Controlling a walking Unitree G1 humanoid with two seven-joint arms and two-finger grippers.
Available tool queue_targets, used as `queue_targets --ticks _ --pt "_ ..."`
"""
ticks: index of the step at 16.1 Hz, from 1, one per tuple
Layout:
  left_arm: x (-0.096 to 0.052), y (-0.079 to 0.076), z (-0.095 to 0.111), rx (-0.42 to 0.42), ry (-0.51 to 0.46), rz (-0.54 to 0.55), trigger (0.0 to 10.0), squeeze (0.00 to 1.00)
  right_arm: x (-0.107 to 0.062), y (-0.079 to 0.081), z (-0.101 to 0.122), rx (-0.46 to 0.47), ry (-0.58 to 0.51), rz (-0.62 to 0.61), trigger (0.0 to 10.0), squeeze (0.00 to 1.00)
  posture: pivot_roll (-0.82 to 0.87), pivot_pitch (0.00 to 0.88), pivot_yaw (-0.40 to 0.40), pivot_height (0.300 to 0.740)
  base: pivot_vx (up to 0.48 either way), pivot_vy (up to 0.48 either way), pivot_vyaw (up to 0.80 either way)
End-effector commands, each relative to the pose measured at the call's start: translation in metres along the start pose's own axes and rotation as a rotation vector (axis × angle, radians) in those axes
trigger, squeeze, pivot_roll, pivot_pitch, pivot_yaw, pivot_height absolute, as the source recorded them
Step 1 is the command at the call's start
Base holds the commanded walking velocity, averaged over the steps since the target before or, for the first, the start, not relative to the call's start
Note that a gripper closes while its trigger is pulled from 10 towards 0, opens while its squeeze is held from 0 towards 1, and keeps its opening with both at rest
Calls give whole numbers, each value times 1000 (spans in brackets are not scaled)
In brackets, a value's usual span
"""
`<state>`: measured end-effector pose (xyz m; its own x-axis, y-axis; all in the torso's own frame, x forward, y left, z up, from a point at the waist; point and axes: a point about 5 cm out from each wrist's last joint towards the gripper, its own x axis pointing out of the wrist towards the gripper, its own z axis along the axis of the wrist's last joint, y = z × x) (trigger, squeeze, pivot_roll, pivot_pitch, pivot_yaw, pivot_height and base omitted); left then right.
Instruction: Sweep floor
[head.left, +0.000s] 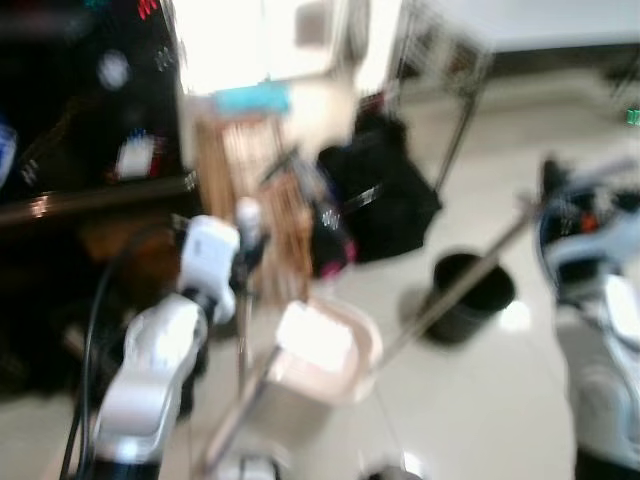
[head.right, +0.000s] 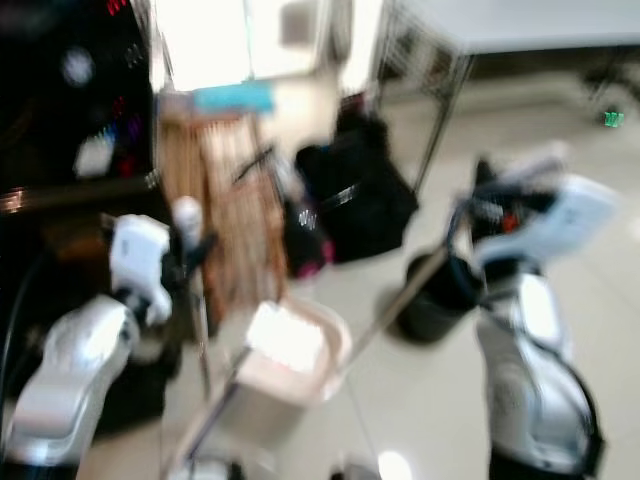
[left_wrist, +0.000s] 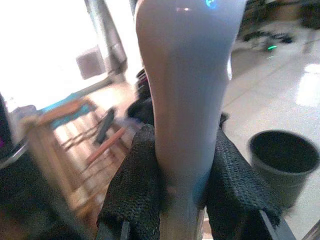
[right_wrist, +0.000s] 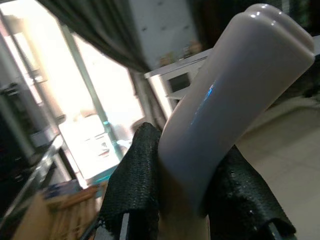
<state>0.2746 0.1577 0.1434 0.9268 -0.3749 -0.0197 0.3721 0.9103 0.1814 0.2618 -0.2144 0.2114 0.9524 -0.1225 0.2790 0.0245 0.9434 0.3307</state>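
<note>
Both head views are blurred. My left gripper (head.left: 245, 240) is raised at the left, and its black fingers (left_wrist: 132, 195) are shut on a pale, smooth handle (left_wrist: 185, 90). A thin pole (head.left: 241, 345) drops from it toward the floor. My right gripper (head.left: 545, 200) is raised at the right, with its fingers (right_wrist: 137, 175) shut on a second pale handle (right_wrist: 225, 95). From there a long pole (head.left: 460, 285) slants down to the left toward a pale pink dustpan (head.left: 330, 350) on the floor between my arms.
A black round bin (head.left: 472, 297) stands on the glossy tiles right of the dustpan. Behind are a black bag (head.left: 385, 195), a wooden rack (head.left: 250, 190), a dark shelf unit (head.left: 80, 150) and a white table on metal legs (head.left: 462, 115).
</note>
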Motion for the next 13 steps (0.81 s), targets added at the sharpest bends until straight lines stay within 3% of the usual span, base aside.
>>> queue_targets --ticks 1,6,13 --pt "1 4 5 17 -12 13 10000 0 -2 7 13 25 -36 34 10000 0 -2 47 -6 740 0 0 -800" --pt "-1 10 0 9 26 61 10000 0 6 7 33 30 -86 34 10000 0 0 50 -11 740 0 0 -800" --pt "-2 21 6 1 3 174 10000 0 39 30 72 17 -136 117 10000 0 5 48 -38 740 0 0 -800"
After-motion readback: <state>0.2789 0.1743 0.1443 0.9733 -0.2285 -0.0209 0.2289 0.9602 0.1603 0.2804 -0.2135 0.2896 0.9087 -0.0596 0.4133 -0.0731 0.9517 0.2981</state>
